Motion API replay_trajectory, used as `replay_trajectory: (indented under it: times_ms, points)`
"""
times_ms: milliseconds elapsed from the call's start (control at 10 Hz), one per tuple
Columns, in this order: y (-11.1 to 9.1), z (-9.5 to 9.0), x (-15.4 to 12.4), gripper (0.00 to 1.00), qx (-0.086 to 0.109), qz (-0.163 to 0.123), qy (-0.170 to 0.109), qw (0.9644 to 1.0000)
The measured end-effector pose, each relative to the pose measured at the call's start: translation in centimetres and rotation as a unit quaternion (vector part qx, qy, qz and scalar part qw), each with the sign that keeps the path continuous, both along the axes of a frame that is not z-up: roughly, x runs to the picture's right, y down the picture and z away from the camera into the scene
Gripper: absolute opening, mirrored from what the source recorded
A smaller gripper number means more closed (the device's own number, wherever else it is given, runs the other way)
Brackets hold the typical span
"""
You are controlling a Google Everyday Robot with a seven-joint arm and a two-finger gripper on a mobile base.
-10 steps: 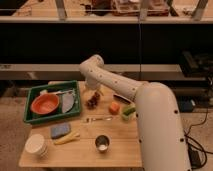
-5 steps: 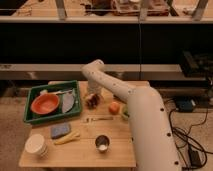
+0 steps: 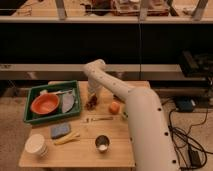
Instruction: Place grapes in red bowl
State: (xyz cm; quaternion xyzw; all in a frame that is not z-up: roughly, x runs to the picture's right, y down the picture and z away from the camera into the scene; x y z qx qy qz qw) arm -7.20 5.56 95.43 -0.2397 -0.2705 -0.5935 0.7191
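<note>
My jaws down at grapes (image 3: 91, 104), mid-worktop (image 3: 85, 146), nearer far edge; open or closed, cannot tell. Grapes' long axis unclear. Red bowl (image 3: 44, 104) in green tray (image 3: 52, 119), far-left corner.

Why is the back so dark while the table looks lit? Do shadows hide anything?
Camera view: warm light falls on the wooden table; the space behind is nearly black. The gripper sits low over the grapes, right of the green tray; they look dark beneath it.
</note>
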Motion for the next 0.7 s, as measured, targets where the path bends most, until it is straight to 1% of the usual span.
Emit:
replay_trajectory:
  times_ms: [200,300,400,500,700]
  points:
    - [0.1,-0.1,-0.8,0.05,-0.003,-0.003,-0.01,0.9999]
    - [0.0,-0.4,-1.0,0.04,-0.005,-0.002,-0.013,0.9999]
    - [-0.4,-0.9,-1.1,0.04,-0.005,0.01,-0.023,0.9997]
    - [-1.3,-1.8,-1.0,0.04,0.002,0.027,-0.035,0.999]
    - [-3.4,-4.1,-1.1,0.04,0.021,0.039,-0.048,0.9979]
